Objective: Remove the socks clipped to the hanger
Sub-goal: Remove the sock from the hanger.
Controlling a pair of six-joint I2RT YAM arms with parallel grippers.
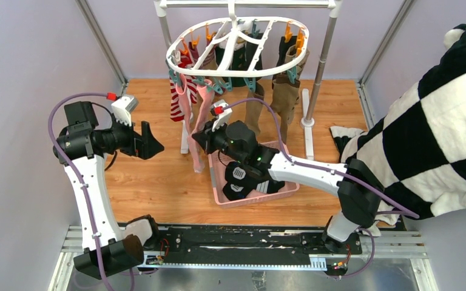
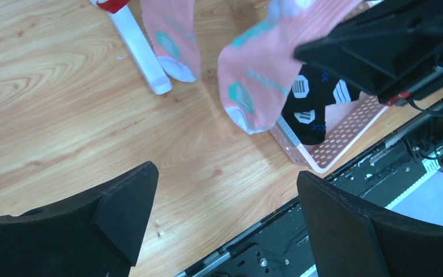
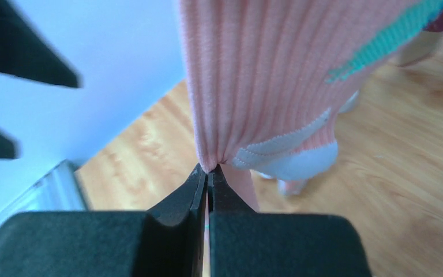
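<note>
The white oval hanger hangs at the back with socks clipped round it: a red-white striped one, two pink ones, black ones and olive-brown ones. My right gripper is shut on the lower part of the nearer pink sock, whose fabric bunches at the closed tips. My left gripper hovers left of the socks, wide open with nothing in it. Below it lie bare wood and both pink sock toes.
A pink slotted basket under the right arm holds a black sock with white patches. The grey pole rack stands on white feet. A large black-and-white checked cloth fills the right side.
</note>
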